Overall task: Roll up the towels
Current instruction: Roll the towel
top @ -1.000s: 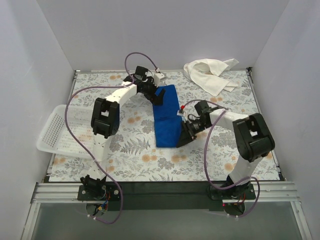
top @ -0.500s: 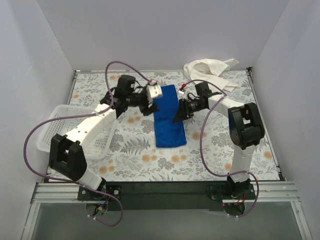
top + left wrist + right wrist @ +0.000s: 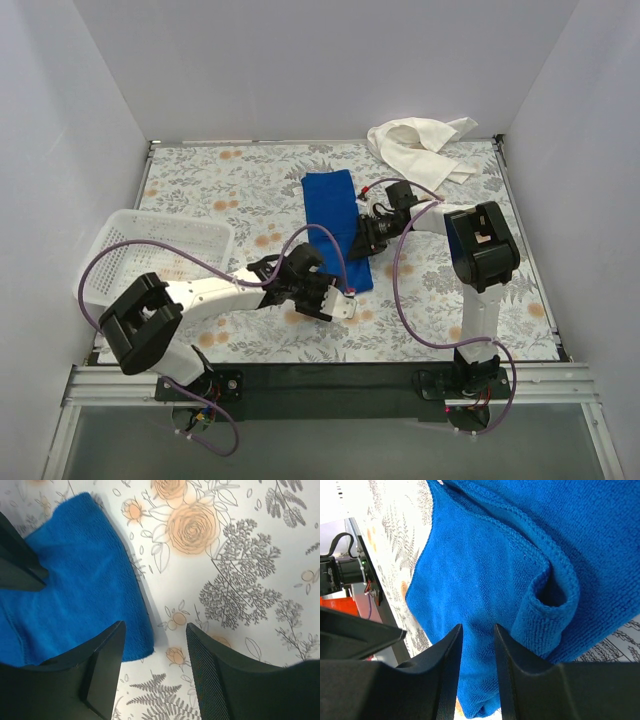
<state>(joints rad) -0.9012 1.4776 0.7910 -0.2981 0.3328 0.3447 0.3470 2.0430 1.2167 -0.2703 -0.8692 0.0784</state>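
Left wrist: left pincer (image 3: 156,632) jaws apart, straddling blue towel (image 3: 75,580) corner on floral worktop (image 3: 240,540). Right pincer (image 3: 478,630) barely apart on towel, pinch unclear tbh.

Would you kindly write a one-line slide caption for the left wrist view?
Left gripper, jaws apart, poised at a corner of the blue towel on the floral table cover.

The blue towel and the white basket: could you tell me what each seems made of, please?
Blue towel: likely soft microfibre or terry cloth, matte, with fuzzy pile and a stitched hem. White basket: probably moulded plastic, smooth, with a regular grid of holes.
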